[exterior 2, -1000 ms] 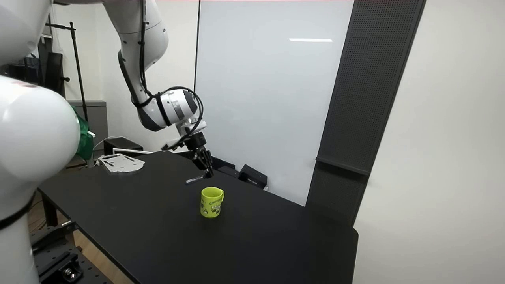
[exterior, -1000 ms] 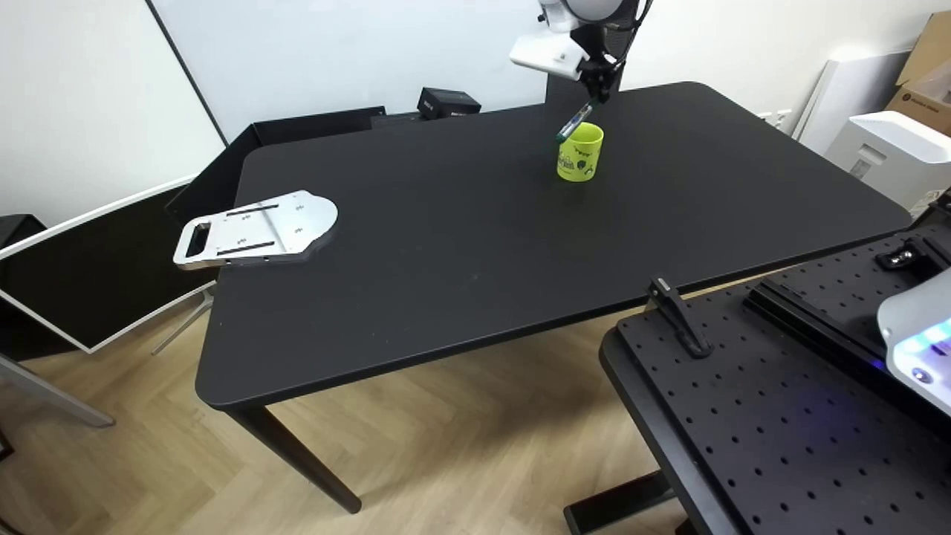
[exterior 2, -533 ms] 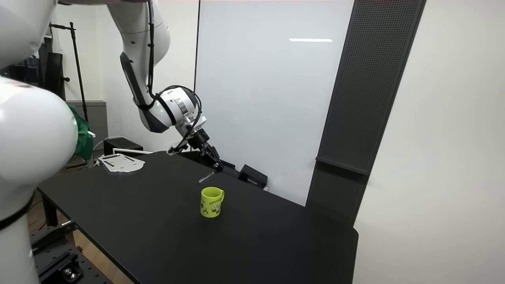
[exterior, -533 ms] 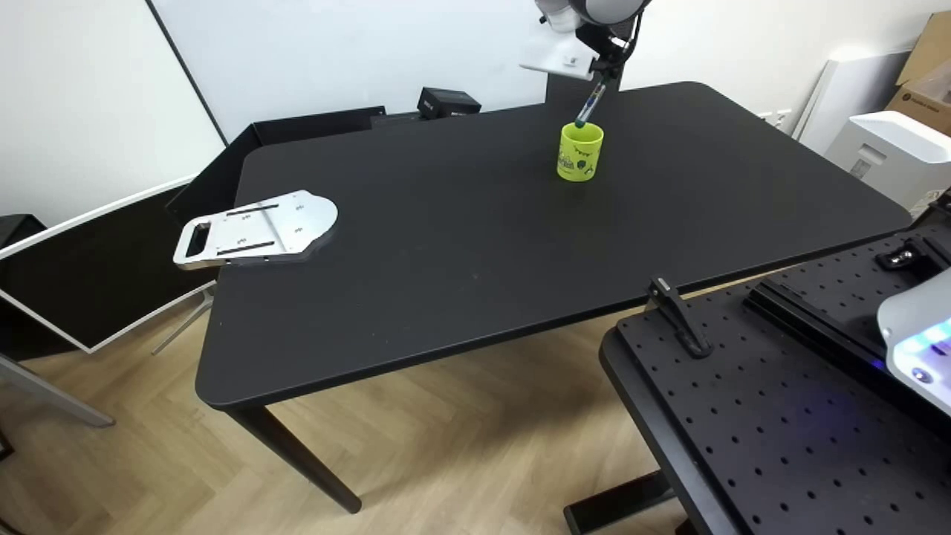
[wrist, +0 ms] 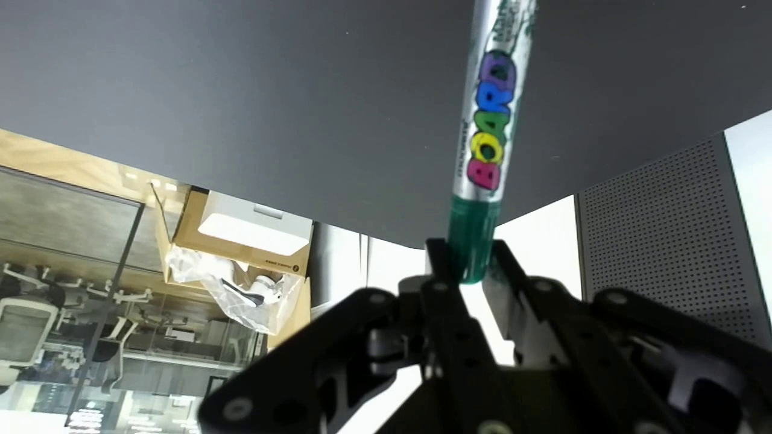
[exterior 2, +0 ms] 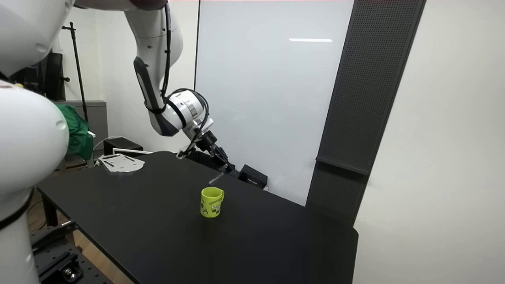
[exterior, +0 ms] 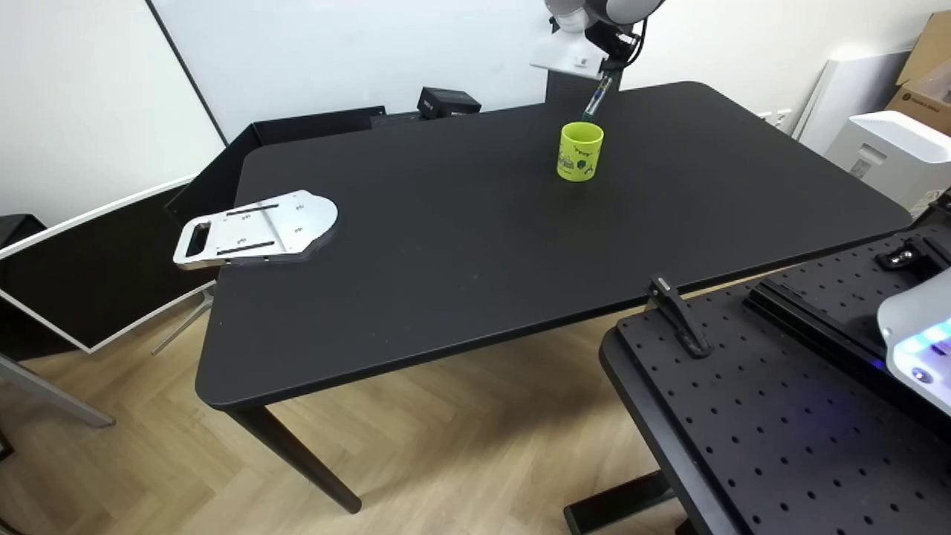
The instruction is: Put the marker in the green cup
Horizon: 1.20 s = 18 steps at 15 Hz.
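In an exterior view, the white slotted plate (exterior 2: pixel 122 163) is seen unmoved, well to the left of the yellow-green printed mug (exterior 2: pixel 211 204), which is likewise unshifted and upright on the black table (exterior 2: pixel 276 244). Outside the mug, above its rim, the board marker (exterior 2: pixel 216 178) is held aslant; its free end, shown left of the mug's mouth half a second ago, is now seen above it. Up and to the right of the mug, the Robotiq gripper (exterior 2: pixel 229 168) is found farther right than before, its fingers (wrist: pixel 439 259) clamped on a green end of the marker. The black box (exterior 2: pixel 253 176), right of the mug, is unchanged.
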Each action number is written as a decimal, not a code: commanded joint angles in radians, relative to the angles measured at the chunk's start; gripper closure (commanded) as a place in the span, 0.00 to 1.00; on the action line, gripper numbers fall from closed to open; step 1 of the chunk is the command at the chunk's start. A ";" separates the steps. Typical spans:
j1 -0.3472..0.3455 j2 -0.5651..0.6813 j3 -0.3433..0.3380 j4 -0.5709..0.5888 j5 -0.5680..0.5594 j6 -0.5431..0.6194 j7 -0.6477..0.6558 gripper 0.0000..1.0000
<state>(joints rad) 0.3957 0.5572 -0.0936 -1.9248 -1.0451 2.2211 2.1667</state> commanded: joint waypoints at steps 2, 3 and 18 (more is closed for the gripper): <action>-0.066 0.040 0.053 0.040 -0.045 -0.011 0.064 0.95; -0.074 0.049 0.059 0.041 -0.047 -0.007 0.071 0.95; -0.085 0.146 0.094 0.069 -0.022 -0.012 0.084 0.29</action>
<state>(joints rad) 0.3222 0.6881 -0.0146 -1.8851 -1.0620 2.2235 2.2103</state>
